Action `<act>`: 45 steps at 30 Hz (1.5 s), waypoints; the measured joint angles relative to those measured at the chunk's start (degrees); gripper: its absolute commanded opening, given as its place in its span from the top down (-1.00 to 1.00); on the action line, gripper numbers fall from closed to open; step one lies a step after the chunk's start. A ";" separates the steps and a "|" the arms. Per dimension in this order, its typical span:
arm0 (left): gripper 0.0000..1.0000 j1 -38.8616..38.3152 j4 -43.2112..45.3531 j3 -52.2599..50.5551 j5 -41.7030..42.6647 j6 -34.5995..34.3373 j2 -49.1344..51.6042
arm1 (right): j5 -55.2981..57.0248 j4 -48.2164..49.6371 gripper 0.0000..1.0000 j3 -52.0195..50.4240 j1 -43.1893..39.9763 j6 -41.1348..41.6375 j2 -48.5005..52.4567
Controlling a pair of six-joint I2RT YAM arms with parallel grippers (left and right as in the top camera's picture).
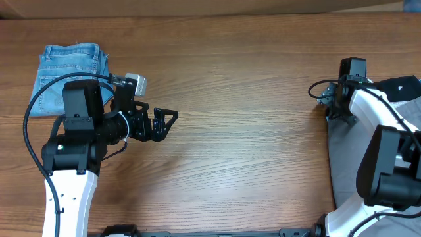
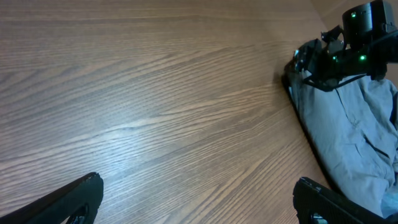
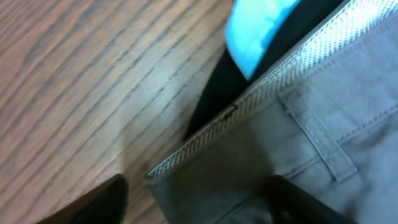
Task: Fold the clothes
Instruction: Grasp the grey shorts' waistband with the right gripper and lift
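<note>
Between the fingers (image 2: 68,202) of my left gripper (image 1: 168,125) only the bare wood of the table (image 2: 155,93) is showing, because the two fingers are standing wide apart. Seen from overhead, this gripper is hovering over the left half of the table and pointing toward 3 o'clock. At about 10 o'clock from it, near the far left corner, the blue denim shorts (image 1: 69,72) are lying as a folded packet, and my left arm's cable is crossing over them in that view.

On the other side, my right gripper (image 1: 332,99) is reaching down at the table's 3 o'clock edge. Its fingers (image 3: 102,202) are also standing apart and are not clamped on anything. In the right wrist view one finger is hanging over the wood and the other over cloth, with the corner of the waistband (image 3: 208,138) lying in the gap between them. I cannot tell whether either finger is touching the fabric. A belt loop (image 3: 314,140) is running across the band. Beyond the band, toward 12 o'clock in that view, something dark and a bright blue patch (image 3: 258,22) are showing, too blurred for me to name.

The grey-khaki shorts (image 1: 341,164) are lying rumpled along the right edge. They are stretching from my right gripper toward 6 o'clock, partly hidden beneath my right arm and well apart from the denim pair.
</note>
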 measured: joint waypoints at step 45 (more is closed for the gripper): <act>-0.99 0.00 -1.57 0.00 -0.07 0.00 0.28 | 1.16 -6.36 0.92 1.36 -0.98 0.85 -1.73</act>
